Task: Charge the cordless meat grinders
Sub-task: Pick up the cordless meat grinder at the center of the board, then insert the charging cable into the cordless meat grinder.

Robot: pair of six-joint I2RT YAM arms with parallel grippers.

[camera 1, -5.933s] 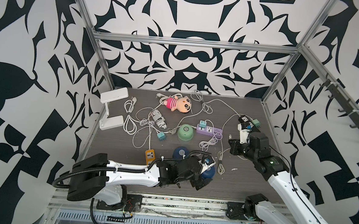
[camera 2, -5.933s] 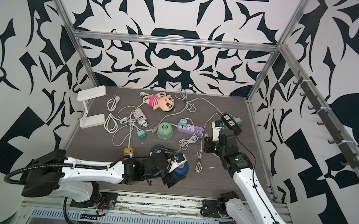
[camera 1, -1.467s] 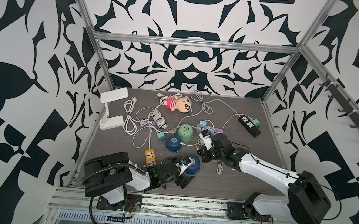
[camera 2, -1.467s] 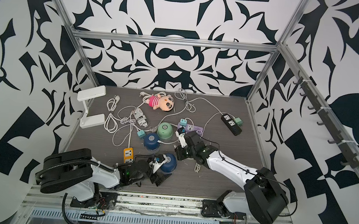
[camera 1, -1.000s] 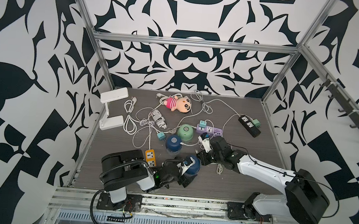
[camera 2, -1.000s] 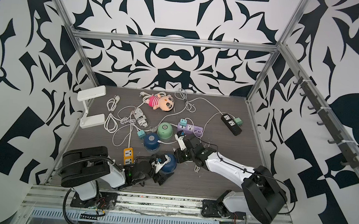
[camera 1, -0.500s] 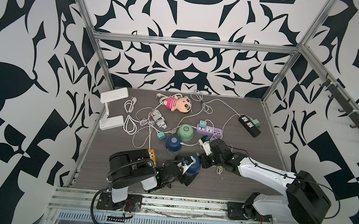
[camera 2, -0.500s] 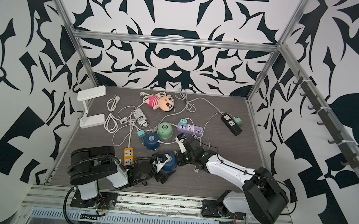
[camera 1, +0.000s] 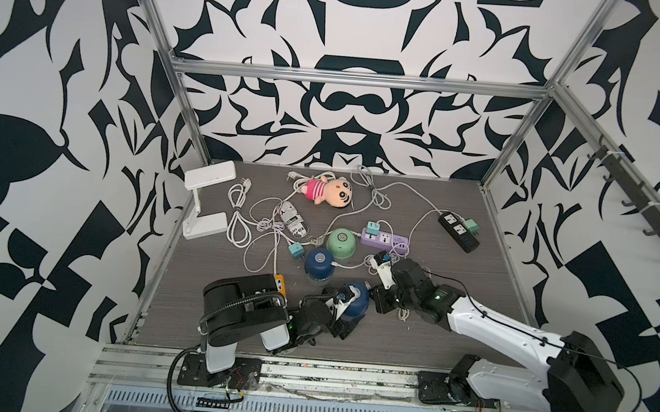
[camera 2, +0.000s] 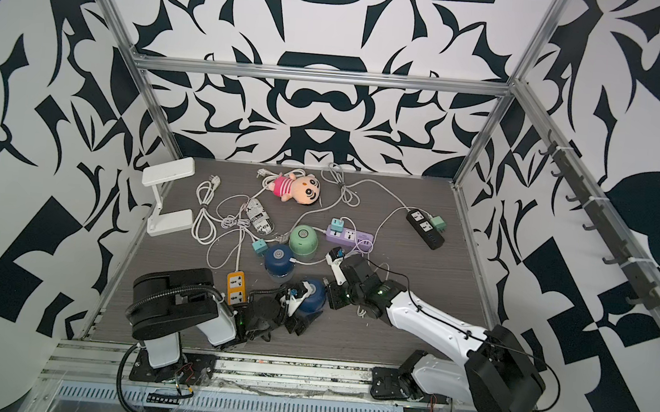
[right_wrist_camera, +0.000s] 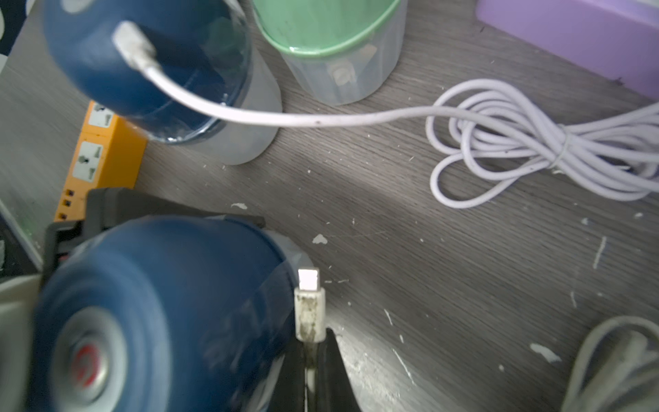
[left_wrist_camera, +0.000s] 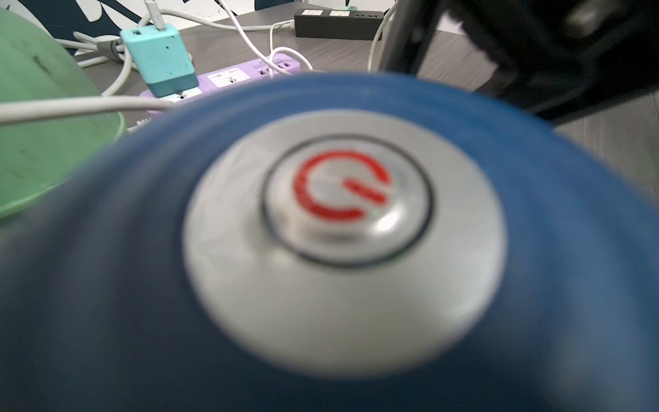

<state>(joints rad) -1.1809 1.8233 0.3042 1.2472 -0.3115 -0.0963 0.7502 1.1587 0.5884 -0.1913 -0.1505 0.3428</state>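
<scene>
Right wrist view showed the right pincer pinching a white plug beside the blue grinder. The left pincer sat around it, grip unclear. Next, the plug probably needed its hole.

Open tabletop beside orange power strip

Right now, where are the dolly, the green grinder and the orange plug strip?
doll (camera 1: 325, 191): in a top view, where shirt meets head.
mint green grinder (camera 1: 340, 244): in a top view, on its dome.
orange power strip (camera 2: 236, 287): in a top view, on its socket face.
</scene>
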